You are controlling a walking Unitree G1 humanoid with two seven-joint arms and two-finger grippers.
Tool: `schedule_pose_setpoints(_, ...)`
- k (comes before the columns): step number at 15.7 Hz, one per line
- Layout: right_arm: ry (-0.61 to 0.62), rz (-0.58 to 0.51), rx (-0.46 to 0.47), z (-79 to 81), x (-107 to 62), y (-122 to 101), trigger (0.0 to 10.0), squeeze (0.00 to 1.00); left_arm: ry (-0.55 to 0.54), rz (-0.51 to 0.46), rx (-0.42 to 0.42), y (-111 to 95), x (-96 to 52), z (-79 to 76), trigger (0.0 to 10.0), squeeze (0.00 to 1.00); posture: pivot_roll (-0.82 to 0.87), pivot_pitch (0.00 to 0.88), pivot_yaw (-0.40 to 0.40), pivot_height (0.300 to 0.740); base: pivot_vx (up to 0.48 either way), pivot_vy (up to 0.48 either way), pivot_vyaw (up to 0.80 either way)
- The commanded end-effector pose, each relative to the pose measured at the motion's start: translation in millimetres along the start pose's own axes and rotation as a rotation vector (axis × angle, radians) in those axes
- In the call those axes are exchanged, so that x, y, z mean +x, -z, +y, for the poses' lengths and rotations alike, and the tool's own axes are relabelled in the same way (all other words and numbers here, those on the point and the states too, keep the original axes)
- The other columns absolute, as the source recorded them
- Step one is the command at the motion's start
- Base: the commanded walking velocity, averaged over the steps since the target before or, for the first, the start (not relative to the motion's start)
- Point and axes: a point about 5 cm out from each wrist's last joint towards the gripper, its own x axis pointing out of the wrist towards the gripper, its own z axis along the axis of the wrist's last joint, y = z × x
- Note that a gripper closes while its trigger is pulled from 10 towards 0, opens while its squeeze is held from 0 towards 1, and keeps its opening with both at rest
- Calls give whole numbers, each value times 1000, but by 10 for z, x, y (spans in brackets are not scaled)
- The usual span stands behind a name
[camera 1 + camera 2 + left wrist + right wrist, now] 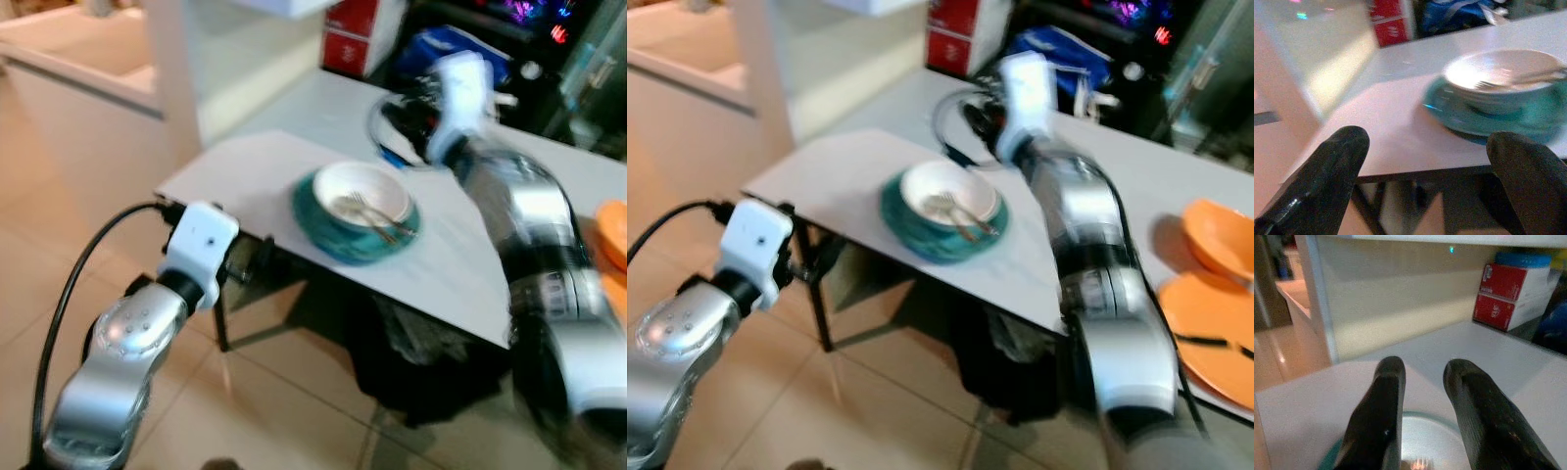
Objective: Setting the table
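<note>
A white ceramic bowl (361,196) holding a metal fork (372,217) sits on a teal round plate (338,235) near the white counter's (235,171) front edge. The right pincer (1422,382) hovers above the bowl, fingers narrowly parted, empty. The left pincer (1425,166), spread wide, waits just before the counter edge. Orange plates (1215,304) lie farther right.

Fork (372,217) in bowl (361,193) on plate (333,230) on table (245,166); dishes (1215,264) far right.

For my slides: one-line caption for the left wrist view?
Open left gripper near the table edge, facing a white bowl with fork on a teal plate.
</note>
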Motion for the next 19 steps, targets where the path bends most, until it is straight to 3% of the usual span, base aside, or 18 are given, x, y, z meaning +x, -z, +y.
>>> schedule_pose_setpoints(1, -1, -79, 31, 135, -142, -47, 10000, 0, -70, -16, 4, -66, 69, 87, 10000, 0, 74, 1, -76, 740, 0, 480, 0)
schedule_pose_setpoints(2, 0, -82, 59, 162, -183, -9, 10000, 0, -79, -18, -4, -83, 94, 96, 10000, 0, 74, 1, -76, 740, 0, 480, 0)
schedule_pose_setpoints(4, 169, -85, 165, 129, -384, 227, 10000, 0, -128, -45, -15, -182, 246, 213, 10000, 0, 59, 2, -46, 740, 0, 480, -722)
schedule_pose_setpoints(7, 171, -78, 163, 171, -436, 222, 10000, 0, -148, -53, -9, -207, 279, 273, 10000, 0, 60, 1, -46, 740, 0, 480, -738)
schedule_pose_setpoints(10, 166, -63, 195, 298, -474, 204, 10000, 796, -203, -59, -17, -214, 266, 373, 10000, 0, 80, 4, -63, 740, 0, 480, -744)
schedule_pose_setpoints(11, 150, -58, 194, 328, -463, 191, 10000, 980, -220, -55, -25, -196, 233, 403, 10000, 0, 85, 7, -68, 740, 0, 480, -744)
schedule_pose_setpoints(12, 124, -44, 184, 357, -449, 195, 10000, 933, -233, -46, -23, -168, 195, 423, 10000, 0, 90, 7, -72, 740, 0, 480, -744)
schedule_pose_setpoints(13, 110, -26, 195, 376, -440, 207, 10000, 0, -245, -44, -38, -155, 158, 435, 10000, 0, 92, 8, -74, 740, 0, 480, -744)
schedule_pose_setpoints(17, 86, 4, 176, 447, -459, 307, 10000, 0, -272, -42, -34, -122, 59, 446, 10000, 0, 105, 7, -80, 740, 0, 480, -550)
schedule_pose_setpoints(19, 71, -16, 147, 461, -582, 395, 10000, 0, -239, -16, -46, -48, 19, 337, 10000, 0, 99, 0, -64, 740, 0, 480, 0)
